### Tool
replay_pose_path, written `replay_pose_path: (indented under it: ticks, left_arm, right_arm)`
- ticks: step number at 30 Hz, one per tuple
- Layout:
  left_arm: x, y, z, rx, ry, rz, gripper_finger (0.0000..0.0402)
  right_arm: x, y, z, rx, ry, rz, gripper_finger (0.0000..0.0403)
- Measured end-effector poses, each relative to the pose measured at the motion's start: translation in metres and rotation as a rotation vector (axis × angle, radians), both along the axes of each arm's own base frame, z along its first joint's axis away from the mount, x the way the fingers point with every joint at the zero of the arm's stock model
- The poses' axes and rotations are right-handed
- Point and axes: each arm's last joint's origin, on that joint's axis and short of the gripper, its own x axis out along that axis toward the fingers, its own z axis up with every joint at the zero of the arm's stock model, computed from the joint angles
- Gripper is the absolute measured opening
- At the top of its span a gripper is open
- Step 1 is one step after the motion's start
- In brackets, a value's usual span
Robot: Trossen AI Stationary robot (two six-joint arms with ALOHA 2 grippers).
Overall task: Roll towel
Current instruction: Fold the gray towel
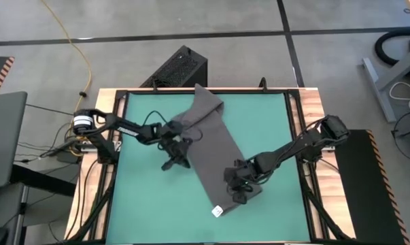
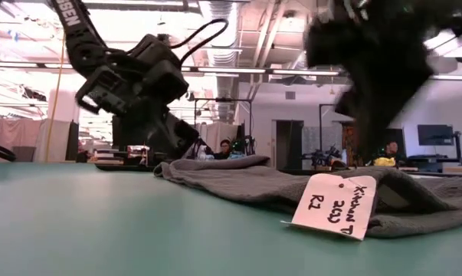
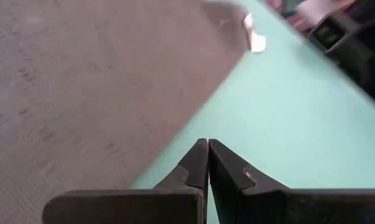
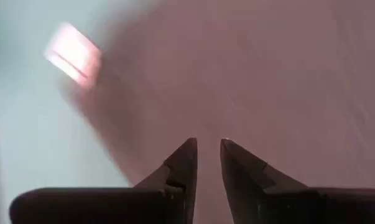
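Note:
The dark grey towel [image 1: 215, 146] lies folded into a long strip, slanting across the green mat [image 1: 150, 204] from the far middle to the near right. Its white tag [image 1: 217, 211] sits at the near end and rests on the mat [image 2: 334, 205]. My left gripper [image 1: 175, 162] is shut beside the strip's left edge, and its tips [image 3: 208, 144] hang over the mat at the cloth's border. My right gripper [image 1: 240, 196] stands over the towel's near end, pointing steeply down. Its fingers [image 4: 207, 144] stand a narrow gap apart with nothing between them. My left gripper shows no contact with the towel; its shut tips stand just off the edge. My right gripper hangs close over the towel's near end [image 4: 237, 93], and I cannot tell whether its fingertips touch the cloth.
A black box [image 1: 181, 68] stands on the floor past the table's far edge. A black frame [image 1: 306, 136] with cables borders the mat. There is bare mat to the left of the towel and along the near edge. People sit far back in the room [image 2: 384, 153].

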Motion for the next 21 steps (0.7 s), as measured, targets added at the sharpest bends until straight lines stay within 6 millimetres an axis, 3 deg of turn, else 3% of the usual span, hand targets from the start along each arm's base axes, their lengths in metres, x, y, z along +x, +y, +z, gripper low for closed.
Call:
replay_pose_path:
  ticks: [3,12,15,21]
  left_arm:
    - [0.001,-0.01,-0.002,0.076,-0.005,0.029,0.0]
    - [0.016,-0.018,0.011,0.184,-0.117,0.16,0.0]
    - [0.018,-0.017,0.013,0.189,-0.12,0.169,0.0]
    - [0.016,-0.006,0.013,0.172,-0.113,0.18,0.0]
  right_arm:
    - [-0.018,-0.008,-0.014,-0.048,0.177,-0.068,0.0092]
    - [-0.039,-0.003,-0.035,-0.013,0.269,-0.161,0.0065]
    - [-0.036,0.003,-0.041,0.046,0.198,-0.197,0.0061]
    - [0.009,0.019,-0.027,0.264,-0.256,-0.103,0.006]
